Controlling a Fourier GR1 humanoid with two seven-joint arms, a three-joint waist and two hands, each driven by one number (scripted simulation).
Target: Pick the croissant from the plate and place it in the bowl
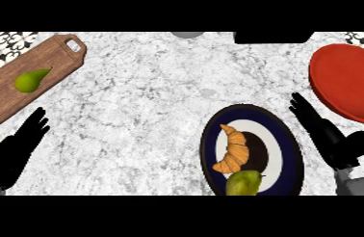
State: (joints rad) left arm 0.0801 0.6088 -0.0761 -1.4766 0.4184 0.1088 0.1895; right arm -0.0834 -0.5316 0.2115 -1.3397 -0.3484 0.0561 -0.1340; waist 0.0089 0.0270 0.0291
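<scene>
Now croissant [234, 150] | on plate [284, 149] | long axis near-vertical, tips left

Bright even light, faint soft shadows, no glare, hands pure black

Golden croissant [235, 151] lying on dark-rimmed plate [293, 154]; red bowl [341, 82], seemingly empty, right.

This is a kitchen. The tabletop [156, 106] is grey-white marble stone, with patterned tile showing at its far corners. A wooden cutting board [39, 74] with a handle hole lies at the far left corner, bearing a pear [30, 80]. A dark-rimmed plate [284, 149] near the front edge carries a croissant [235, 149], and a red bowl [341, 82] sits at the right edge.
</scene>
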